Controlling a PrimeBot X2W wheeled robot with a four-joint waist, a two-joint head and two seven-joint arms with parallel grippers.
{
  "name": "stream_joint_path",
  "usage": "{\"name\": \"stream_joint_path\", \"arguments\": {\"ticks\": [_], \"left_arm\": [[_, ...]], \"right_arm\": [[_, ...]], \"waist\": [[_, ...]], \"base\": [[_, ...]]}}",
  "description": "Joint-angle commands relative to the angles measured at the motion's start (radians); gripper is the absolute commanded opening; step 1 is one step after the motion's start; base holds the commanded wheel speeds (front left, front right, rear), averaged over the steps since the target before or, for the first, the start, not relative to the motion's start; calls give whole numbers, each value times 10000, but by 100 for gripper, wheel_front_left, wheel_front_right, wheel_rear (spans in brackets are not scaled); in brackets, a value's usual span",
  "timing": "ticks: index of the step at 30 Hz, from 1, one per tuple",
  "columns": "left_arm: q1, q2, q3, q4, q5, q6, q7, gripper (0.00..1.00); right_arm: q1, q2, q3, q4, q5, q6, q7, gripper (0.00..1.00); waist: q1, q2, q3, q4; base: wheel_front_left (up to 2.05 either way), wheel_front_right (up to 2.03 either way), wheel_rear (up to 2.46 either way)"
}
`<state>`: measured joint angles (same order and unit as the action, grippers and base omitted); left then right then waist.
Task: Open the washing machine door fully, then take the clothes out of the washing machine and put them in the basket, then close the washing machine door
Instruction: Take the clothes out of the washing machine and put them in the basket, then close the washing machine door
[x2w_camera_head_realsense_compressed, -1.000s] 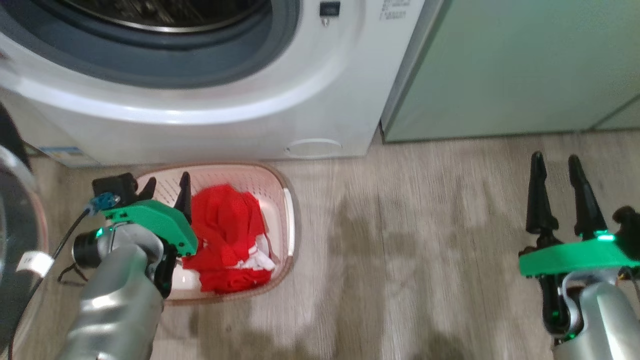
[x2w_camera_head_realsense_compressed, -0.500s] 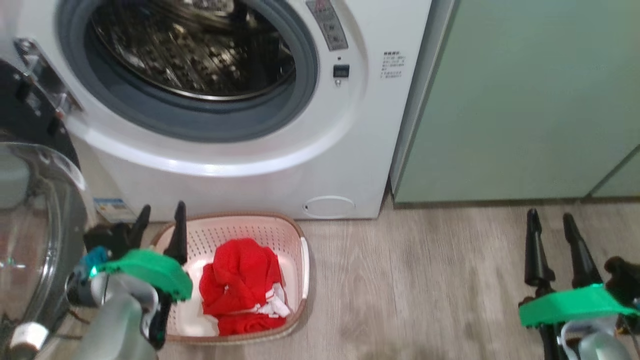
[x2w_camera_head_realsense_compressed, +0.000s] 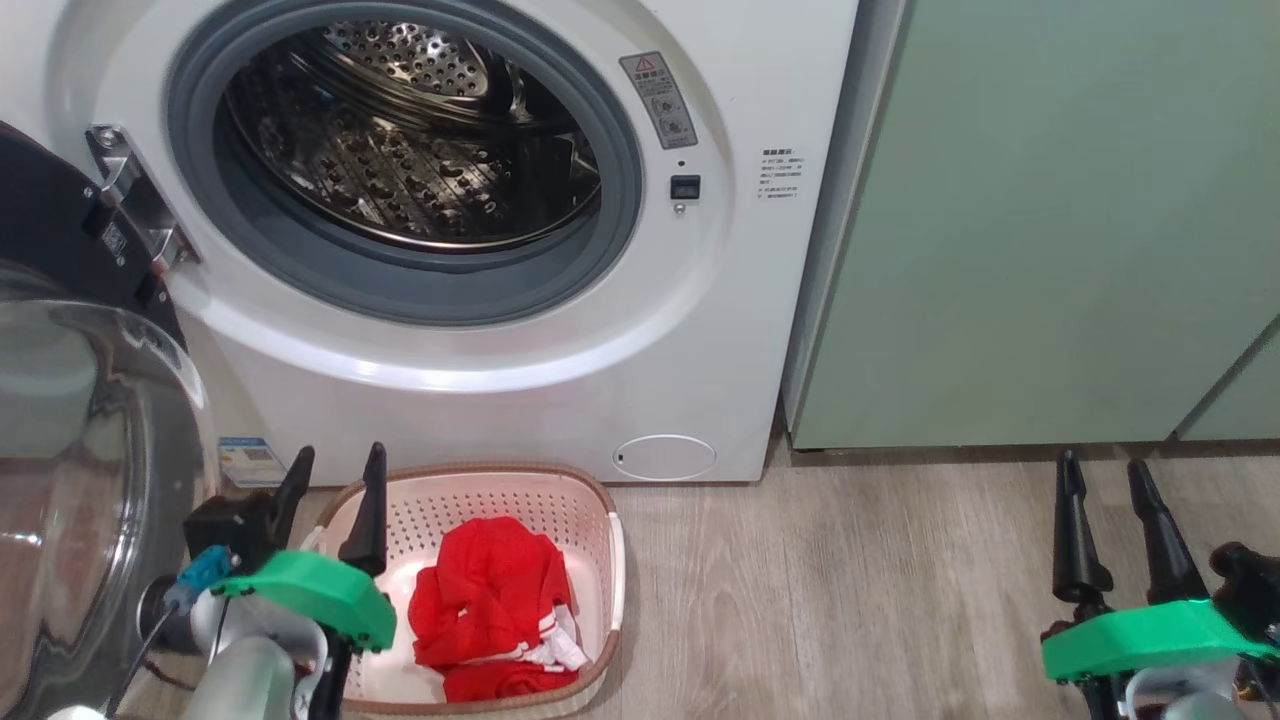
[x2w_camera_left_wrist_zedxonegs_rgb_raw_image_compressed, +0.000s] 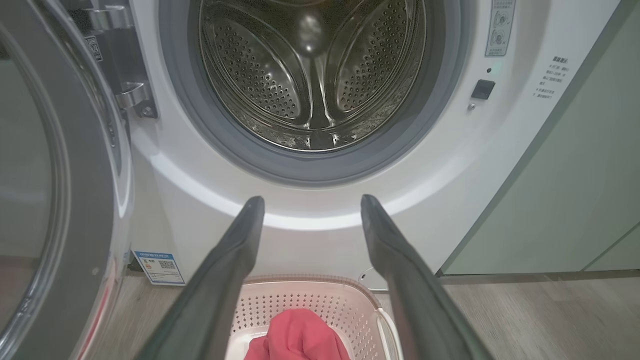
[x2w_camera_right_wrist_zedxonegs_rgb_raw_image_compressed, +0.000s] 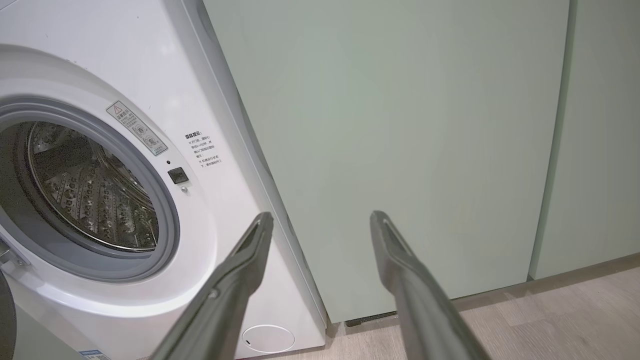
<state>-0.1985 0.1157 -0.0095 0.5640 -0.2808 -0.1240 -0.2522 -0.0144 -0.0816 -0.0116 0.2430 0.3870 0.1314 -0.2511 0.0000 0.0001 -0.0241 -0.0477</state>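
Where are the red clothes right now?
In the head view the clothes lie in the basket at the lower left, on the floor just in front of the washer, right beside the open left hand.

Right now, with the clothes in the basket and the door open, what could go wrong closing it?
1. The open left gripper hangs between the washing machine door and the basket; reaching for the door could knock the basket.
2. The door's bulging glass sits close beside the gripper, so a bump seems possible.
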Motion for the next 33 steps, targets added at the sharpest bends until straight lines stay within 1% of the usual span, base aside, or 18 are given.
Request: {"name": "stream_joint_path", "arguments": {"ticks": [1,23,28,33], "left_arm": [[-231,135,346,-351,82,-27,-95,100],[-257,51,415,-459,328,-59,-95,100],[-276,12,503,-428,362,-60,-95,100],[-269,-32,536,-409,374,-62,-95,100]], "right_arm": [[-53,-49,162,-307,-72,-7,-107,100],[-60,-9,131,-241,-19,-7,-107,100],[-63,-10,144,-237,-21,-7,-107,100],[-80,-37,194,-221,-22,-7,-107,100]], "waist": [[0,-1,-13,14],[0,-1,-28,-23],[0,-1,-34,-10],[0,-1,-45,-12]], "base": [[0,0,0],[0,0,0],[-67,67,0],[-132,132,0]]}}
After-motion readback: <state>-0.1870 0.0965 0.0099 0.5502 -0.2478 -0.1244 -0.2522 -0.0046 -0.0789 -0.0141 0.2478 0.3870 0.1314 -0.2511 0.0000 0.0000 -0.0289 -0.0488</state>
